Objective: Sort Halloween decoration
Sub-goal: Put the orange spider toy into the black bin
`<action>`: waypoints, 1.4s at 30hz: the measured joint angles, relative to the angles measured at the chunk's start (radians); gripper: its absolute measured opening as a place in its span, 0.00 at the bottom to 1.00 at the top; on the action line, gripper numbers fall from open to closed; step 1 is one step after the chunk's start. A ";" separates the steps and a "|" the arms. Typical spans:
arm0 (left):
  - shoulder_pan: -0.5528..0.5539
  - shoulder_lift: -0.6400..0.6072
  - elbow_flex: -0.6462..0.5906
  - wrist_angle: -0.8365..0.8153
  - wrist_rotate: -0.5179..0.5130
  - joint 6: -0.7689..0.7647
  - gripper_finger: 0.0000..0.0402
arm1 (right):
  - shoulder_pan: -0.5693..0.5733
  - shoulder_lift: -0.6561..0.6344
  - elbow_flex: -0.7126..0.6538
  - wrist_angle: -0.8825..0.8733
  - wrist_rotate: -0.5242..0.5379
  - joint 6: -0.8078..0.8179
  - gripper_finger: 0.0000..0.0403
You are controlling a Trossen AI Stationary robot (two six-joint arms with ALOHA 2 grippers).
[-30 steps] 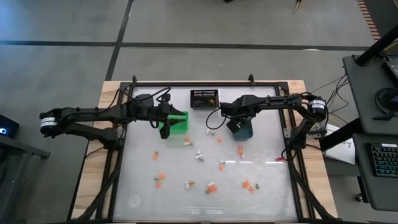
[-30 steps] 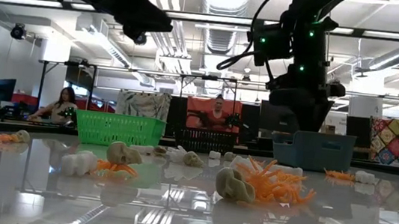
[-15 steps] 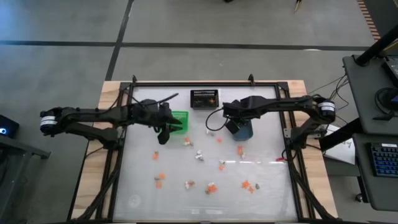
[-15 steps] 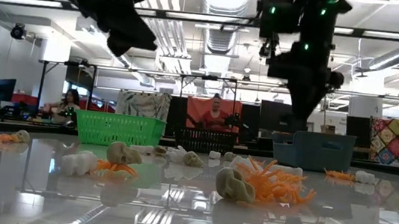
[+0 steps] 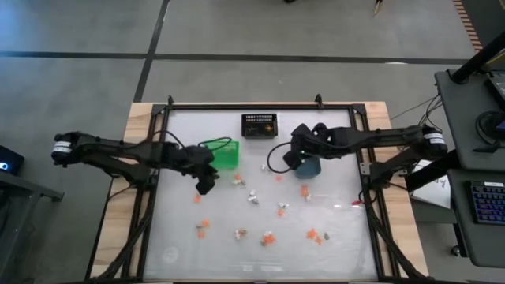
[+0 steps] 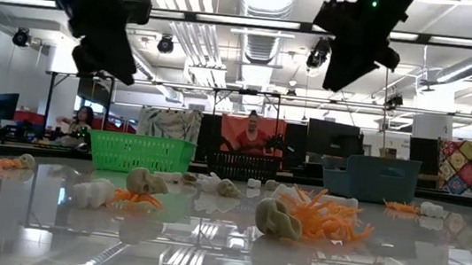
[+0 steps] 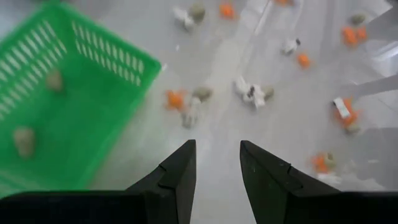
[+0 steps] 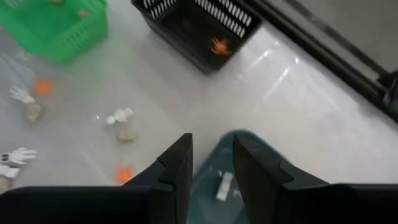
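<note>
Trinkets (image 5: 254,196) loose betw. green bin (image 5: 222,153), blue-grey bin (image 5: 308,167); left claw (image 7: 217,163), right claw (image 8: 212,155) both slightly spread, empty.

Trinkets (image 5: 252,197) scattered loose over table's middle and near half, orange, white and tan mixed. Orange ones at near side, a pair by 400,297 spot... rather, pair of orange bits (image 5: 314,234) near right, two orange (image 5: 203,224) near left. Low view: tan skull (image 6: 278,218) beside orange spider (image 6: 324,216), up front. Two tan pieces (image 7: 23,140) lying in green bin. Orange spider in black bin (image 8: 219,45). White piece (image 8: 224,186) in blue bin.
</note>
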 joint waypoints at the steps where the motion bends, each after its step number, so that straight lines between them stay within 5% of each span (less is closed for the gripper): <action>1: -0.016 0.000 0.000 -0.011 -0.001 -0.025 0.27 | 0.004 -0.001 -0.001 0.009 0.001 -0.009 0.25; 13: -0.161 0.001 0.000 -0.158 -0.004 -0.309 0.27 | 0.063 0.006 -0.108 0.355 -0.073 -0.223 0.26; 26: -0.282 0.012 -0.001 -0.309 -0.046 -0.651 0.27 | 0.063 0.004 -0.171 0.456 -0.091 -0.256 0.24; 42: -0.321 0.298 0.070 -0.382 -0.047 -0.761 0.27 | 0.063 0.004 -0.171 0.463 -0.094 -0.252 0.22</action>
